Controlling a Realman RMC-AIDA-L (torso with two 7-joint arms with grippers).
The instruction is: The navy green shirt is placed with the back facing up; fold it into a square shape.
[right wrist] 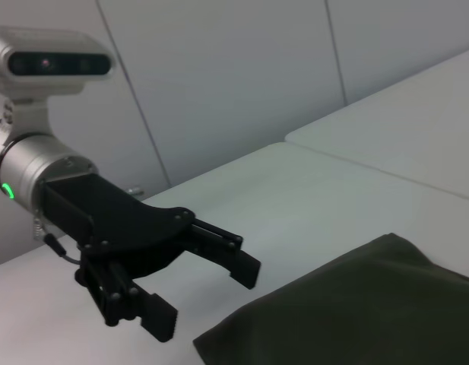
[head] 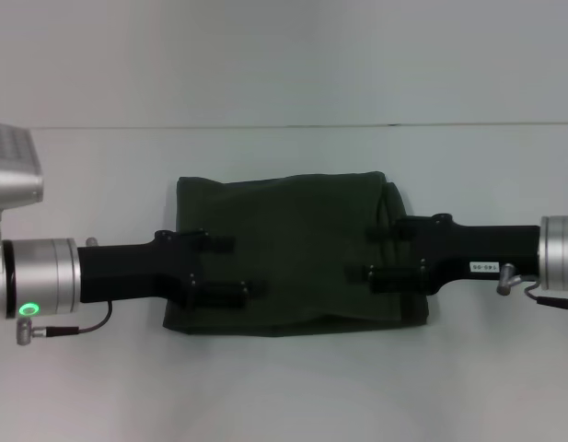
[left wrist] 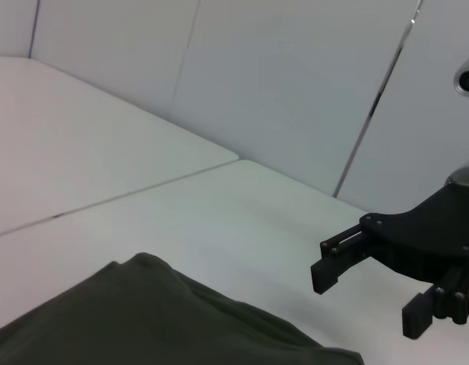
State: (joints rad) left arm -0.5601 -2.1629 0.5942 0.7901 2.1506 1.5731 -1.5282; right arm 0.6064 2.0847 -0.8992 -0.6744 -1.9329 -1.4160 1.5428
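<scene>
The navy green shirt (head: 302,253) lies on the white table as a folded, roughly rectangular bundle, plain side up, with a thicker fold along its right edge. My left gripper (head: 239,268) reaches in over the shirt's left part, open, holding nothing. My right gripper (head: 367,254) is over the shirt's right part, also open and empty. In the left wrist view the shirt (left wrist: 143,323) fills the lower corner, with the right gripper (left wrist: 369,298) open beyond it. The right wrist view shows the shirt (right wrist: 356,312) and the left gripper (right wrist: 207,287), open above the table.
The white table (head: 284,387) extends around the shirt on every side, with a seam line (head: 284,126) at the back. Pale wall panels (left wrist: 295,84) stand behind it.
</scene>
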